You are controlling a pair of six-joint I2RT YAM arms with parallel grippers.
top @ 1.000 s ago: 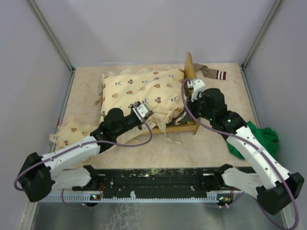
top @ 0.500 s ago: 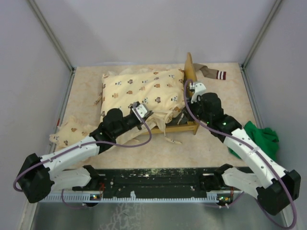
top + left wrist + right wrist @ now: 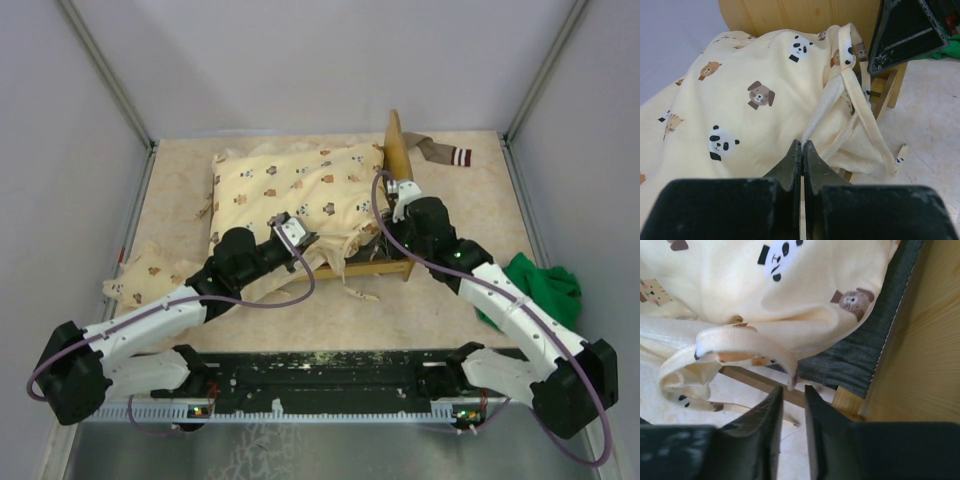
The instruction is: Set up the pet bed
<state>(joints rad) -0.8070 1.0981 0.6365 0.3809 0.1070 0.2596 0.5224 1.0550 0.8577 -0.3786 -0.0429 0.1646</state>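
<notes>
Below the right hand (image 3: 792, 390) — the pet bed (image 3: 922, 340) stands.

Beige marbled counter (image 3: 175, 190), plain pale grey back wall (image 3: 320, 60), matching side walls (image 3: 50, 200), metal corner posts (image 3: 105, 70), black rail (image 3: 320, 372) along near edge, even diffuse light.

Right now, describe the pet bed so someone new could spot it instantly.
On the beige table, find the big cream animal-print bedding at centre; the pet bed lies beneath its right end, mostly covered. It is the only light-wood thing there: a headboard standing up at the far right, a rail along the near edge, dark grey fabric base.
</notes>
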